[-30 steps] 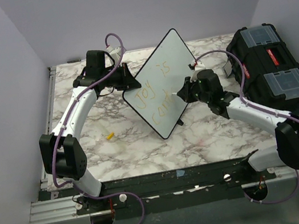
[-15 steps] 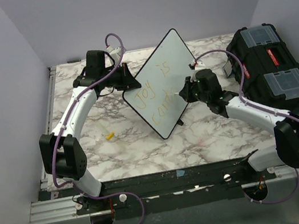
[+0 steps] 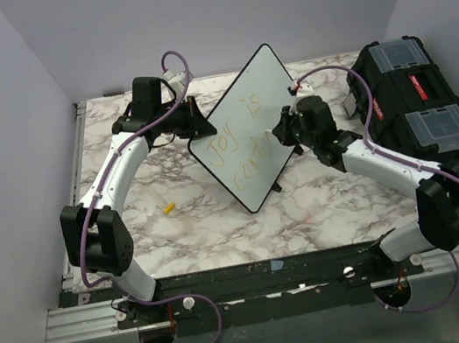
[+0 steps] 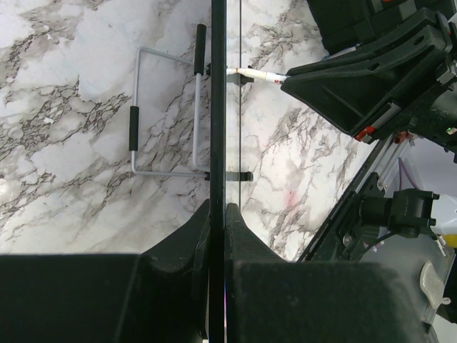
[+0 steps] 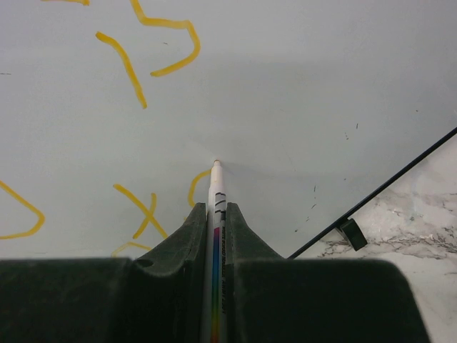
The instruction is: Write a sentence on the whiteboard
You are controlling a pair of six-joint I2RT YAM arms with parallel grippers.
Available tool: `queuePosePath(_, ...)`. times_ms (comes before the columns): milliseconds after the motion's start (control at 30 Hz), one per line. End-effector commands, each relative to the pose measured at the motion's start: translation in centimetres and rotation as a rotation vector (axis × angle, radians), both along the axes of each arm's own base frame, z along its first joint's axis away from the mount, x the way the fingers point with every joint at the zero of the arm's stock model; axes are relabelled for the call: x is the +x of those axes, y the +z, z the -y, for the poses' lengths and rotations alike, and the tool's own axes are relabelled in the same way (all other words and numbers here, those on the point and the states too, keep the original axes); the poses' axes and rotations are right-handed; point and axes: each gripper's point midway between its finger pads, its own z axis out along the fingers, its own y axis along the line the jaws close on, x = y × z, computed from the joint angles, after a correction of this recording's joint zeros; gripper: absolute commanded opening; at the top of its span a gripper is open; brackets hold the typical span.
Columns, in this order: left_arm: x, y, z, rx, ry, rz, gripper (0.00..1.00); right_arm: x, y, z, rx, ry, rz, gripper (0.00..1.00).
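The left gripper (image 4: 218, 209) is clamping the whiteboard (image 3: 261, 86) edge; the board is standing upright at mid-table (image 3: 178, 234). The right gripper (image 5: 214, 214) is gripping a marker (image 5: 216, 187), tip at the sentence (image 3: 241, 147).

white whiteboard (image 3: 266, 85), yellow-orange sentence (image 3: 239, 146), grey-veined marble table (image 3: 189, 234), black toolbox (image 3: 415, 106).

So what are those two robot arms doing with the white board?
They're writing on it. The left end effector is shut on the edge of the whiteboard, holding it propped up on the marble table. The right end effector is shut on a thin marker, with its tip against the board's face. The sentence is in yellow-orange: "Joy is", then a second line starting "cont" that the arm partly hides.
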Motion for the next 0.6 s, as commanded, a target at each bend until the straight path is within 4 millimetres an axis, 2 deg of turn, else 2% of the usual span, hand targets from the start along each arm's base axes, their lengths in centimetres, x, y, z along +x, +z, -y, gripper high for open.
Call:
queuePosePath(0, -0.9, -0.2, 0.5, 0.028, -0.060, 0.041, 0.00, 0.7, 0.9, -0.7, 0.011, 0.016, 0.025, 0.01)
queuePosePath(167, -0.8, -0.2, 0.5, 0.028, -0.059, 0.041, 0.00, 0.2, 0.6, -0.8, 0.020, 0.024, 0.012, 0.01)
queuePosePath(567, -0.7, -0.2, 0.5, 0.026, -0.060, 0.038, 0.00, -1.8, -2.1, 0.1, 0.013, 0.020, -0.045, 0.01)
